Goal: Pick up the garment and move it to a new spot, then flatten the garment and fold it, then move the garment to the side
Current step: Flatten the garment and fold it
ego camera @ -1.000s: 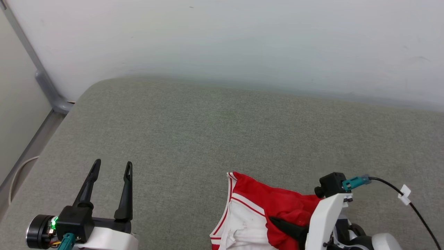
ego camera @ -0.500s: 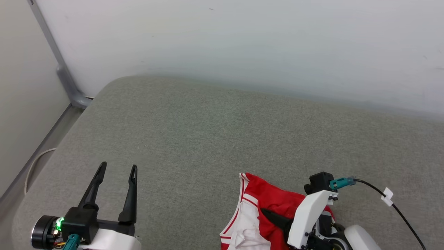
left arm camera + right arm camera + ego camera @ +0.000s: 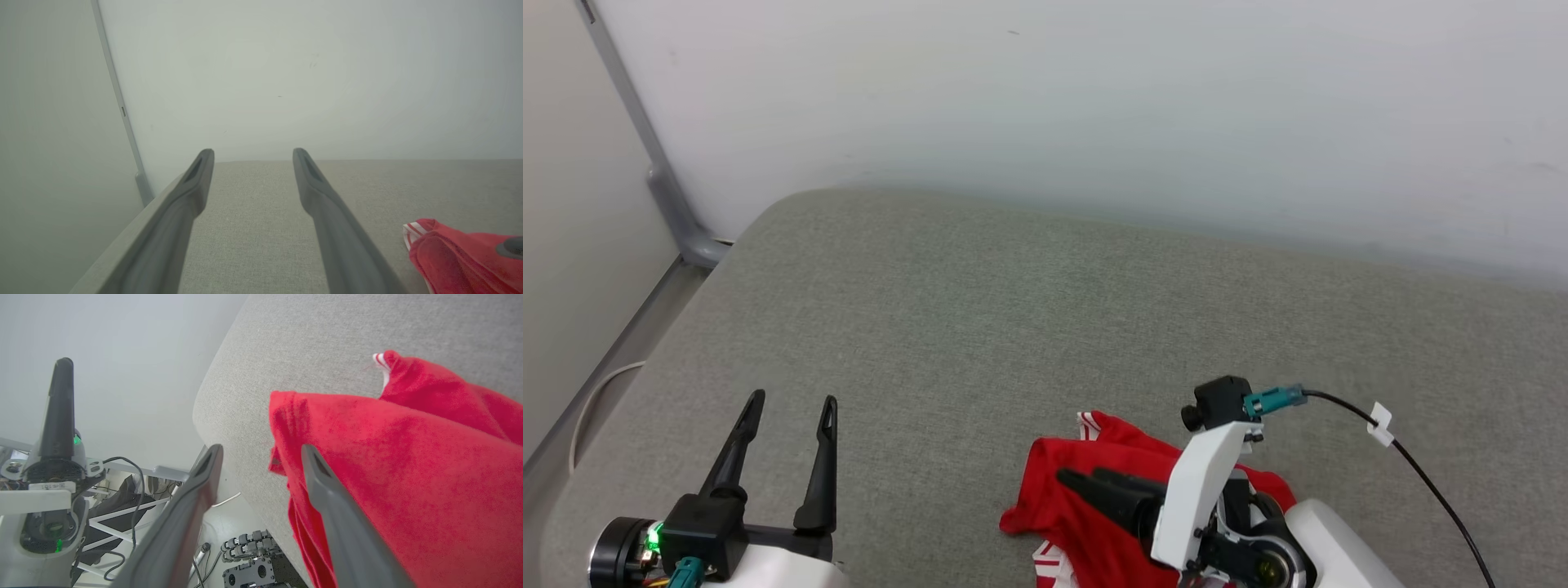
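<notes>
garment crumpled on couch | right gripper spread, perhaps touching it | left gripper spread

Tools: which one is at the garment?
The right tool: open, it sits over the red garment. The left tool is over bare grey cushion, apart from it.

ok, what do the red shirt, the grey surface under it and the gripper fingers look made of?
Red shirt: soft knit cloth, matte, slightly fuzzy; it slumps in loose folds.
Grey surface: woven upholstery fabric, matte; fine weave shows, rounded corner suggests padding.
Gripper fingers: probably moulded plastic, dark, smooth, dull sheen; coated metal can't be ruled out.
</notes>
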